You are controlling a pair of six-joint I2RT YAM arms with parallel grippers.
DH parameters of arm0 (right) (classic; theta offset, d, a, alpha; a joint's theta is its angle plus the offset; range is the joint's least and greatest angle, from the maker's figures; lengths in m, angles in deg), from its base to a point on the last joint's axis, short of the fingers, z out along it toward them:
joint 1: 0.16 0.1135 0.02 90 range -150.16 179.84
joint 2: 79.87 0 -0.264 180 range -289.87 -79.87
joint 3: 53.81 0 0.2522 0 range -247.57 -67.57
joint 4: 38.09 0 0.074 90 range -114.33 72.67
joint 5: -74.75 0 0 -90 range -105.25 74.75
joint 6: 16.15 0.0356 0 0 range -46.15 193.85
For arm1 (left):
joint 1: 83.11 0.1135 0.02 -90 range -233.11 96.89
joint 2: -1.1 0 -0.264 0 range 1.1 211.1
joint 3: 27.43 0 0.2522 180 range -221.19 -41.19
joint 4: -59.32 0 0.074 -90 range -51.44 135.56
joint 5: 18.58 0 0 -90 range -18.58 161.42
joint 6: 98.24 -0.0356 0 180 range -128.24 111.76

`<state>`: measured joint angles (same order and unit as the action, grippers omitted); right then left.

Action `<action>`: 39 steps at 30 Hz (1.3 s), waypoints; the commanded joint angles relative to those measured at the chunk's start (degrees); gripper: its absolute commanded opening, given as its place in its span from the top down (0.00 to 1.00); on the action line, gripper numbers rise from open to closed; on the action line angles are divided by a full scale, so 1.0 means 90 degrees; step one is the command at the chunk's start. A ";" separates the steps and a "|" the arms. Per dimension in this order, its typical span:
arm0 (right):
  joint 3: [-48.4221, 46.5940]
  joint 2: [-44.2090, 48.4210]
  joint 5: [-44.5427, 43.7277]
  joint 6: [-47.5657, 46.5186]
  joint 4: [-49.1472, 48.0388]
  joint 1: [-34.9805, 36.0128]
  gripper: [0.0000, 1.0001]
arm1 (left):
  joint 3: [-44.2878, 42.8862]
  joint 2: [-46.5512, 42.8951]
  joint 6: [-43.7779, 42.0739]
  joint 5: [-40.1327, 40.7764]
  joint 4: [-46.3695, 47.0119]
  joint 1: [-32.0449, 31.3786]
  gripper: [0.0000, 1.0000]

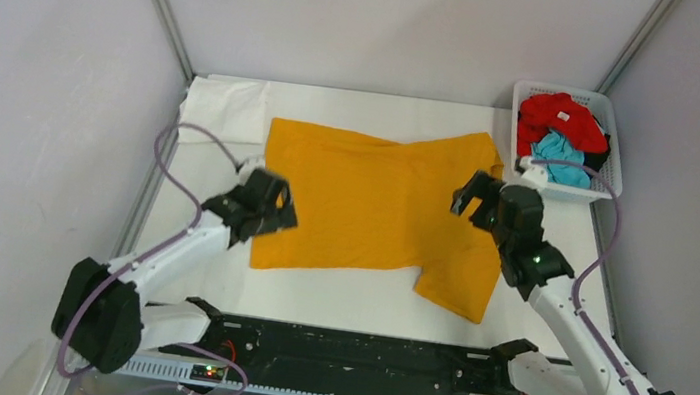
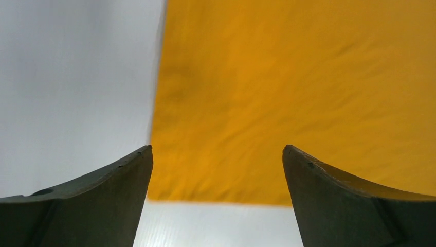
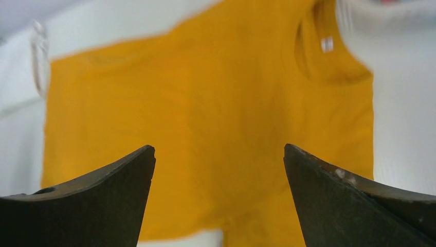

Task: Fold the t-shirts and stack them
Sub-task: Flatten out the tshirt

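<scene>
Shirt (image 1: 376,201) lies flat mid-table, collar toward basket (image 1: 553,87); left gripper (image 2: 217,148) and right gripper (image 3: 219,147) hover over it, both spread and empty, so pinch opposite edges low, lift evenly, fold without bunching.

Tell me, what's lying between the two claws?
The orange t-shirt, spread flat, fills the stretch between left claw and right claw. The top view shows it.
</scene>
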<state>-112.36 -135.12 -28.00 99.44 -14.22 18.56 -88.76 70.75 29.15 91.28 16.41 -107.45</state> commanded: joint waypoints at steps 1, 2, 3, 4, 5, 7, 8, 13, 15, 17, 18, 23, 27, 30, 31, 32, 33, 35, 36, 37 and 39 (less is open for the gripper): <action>0.0511 0.0645 -0.0761 0.0586 0.1197 0.0537 0.01 | 0.1508 -0.1102 0.1192 0.0125 -0.0459 -0.0412 0.00; 0.0643 0.0701 -0.0827 0.0678 0.1305 0.0576 0.01 | 0.1693 -0.1266 0.1426 0.0097 -0.0509 -0.0475 0.00; 0.0696 0.0780 -0.0862 0.0705 0.1364 0.0649 0.01 | 0.2034 -0.1521 0.1507 -0.0002 -0.0565 -0.0482 0.00; 0.0780 0.0803 -0.0903 0.0757 0.1375 0.0681 0.01 | 0.2156 -0.1632 0.1653 -0.0020 -0.0587 -0.0495 0.00; 0.0803 0.0815 -0.0905 0.0769 0.1396 0.0722 0.01 | 0.2362 -0.1790 0.1713 0.0003 -0.0623 -0.0502 0.00; 0.0834 0.0795 -0.0915 0.0767 0.1407 0.0793 0.01 | 0.2496 -0.1885 0.1833 0.0096 -0.0644 -0.0497 0.02; 0.0841 0.0781 -0.0929 0.0760 0.1397 0.0817 0.01 | 0.2494 -0.1887 0.1889 0.0097 -0.0630 -0.0486 0.08; 0.0838 0.0699 -0.0987 0.0665 0.1324 0.0949 0.01 | 0.2343 -0.1514 0.2153 0.0338 -0.0622 -0.0489 0.18; 0.0836 0.0678 -0.1001 0.0645 0.1309 0.0963 0.01 | 0.2330 -0.1337 0.2344 0.0466 -0.0610 -0.0422 0.22; 0.0829 0.0668 -0.1021 0.0626 0.1296 0.0975 0.01 | 0.2311 -0.1179 0.2503 0.0562 -0.0582 -0.0317 0.24; 0.0833 0.0659 -0.1028 0.0620 0.1293 0.0974 0.01 | 0.2299 -0.1065 0.2591 0.0612 -0.0551 -0.0239 0.25; 0.0835 0.0641 -0.1049 0.0584 0.1295 0.0995 0.01 | 0.2138 -0.0556 0.2636 0.0382 -0.0401 -0.0072 0.41; 0.0838 0.0656 -0.1189 0.0585 0.1337 0.0991 0.01 | 0.2200 -0.0365 0.2579 -0.0003 -0.0394 -0.0077 0.49; 0.0833 0.0662 -0.1238 0.0585 0.1355 0.0997 0.01 | 0.2358 -0.0371 0.2536 -0.0191 -0.0396 -0.0086 0.51; 0.0831 0.0661 -0.1253 0.0590 0.1376 0.0996 0.01 | 0.2386 -0.0384 0.2541 -0.0274 -0.0397 -0.0100 0.51; 0.0838 0.0655 -0.1289 0.0618 0.1398 0.1001 0.01 | 0.2422 -0.0380 0.2558 -0.0298 -0.0401 -0.0119 0.52; 0.0837 0.0639 -0.1303 0.0621 0.1417 0.1000 0.00 | 0.2428 -0.0340 0.2565 -0.0313 -0.0398 -0.0172 0.52; 0.0839 0.0618 -0.1361 0.0642 0.1460 0.1003 0.00 | 0.2393 -0.0224 0.2525 -0.0373 -0.0411 -0.0244 0.54; 0.0837 0.0614 -0.1404 0.0651 0.1476 0.0999 0.00 | 0.2338 -0.0183 0.2506 -0.0377 -0.0407 -0.0264 0.54; 0.0837 0.0609 -0.1419 0.0652 0.1490 0.0999 0.01 | 0.2303 -0.0059 0.2491 -0.0387 -0.0407 -0.0311 0.55; 0.0836 0.0616 -0.1458 0.0647 0.1512 0.1005 0.01 | 0.2185 0.0179 0.2408 -0.0443 -0.0406 -0.0339 0.57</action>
<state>-104.65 -129.54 -38.45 105.14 -1.35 27.26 -69.87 67.60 50.15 93.22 13.92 -109.28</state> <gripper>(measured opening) 0.993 0.445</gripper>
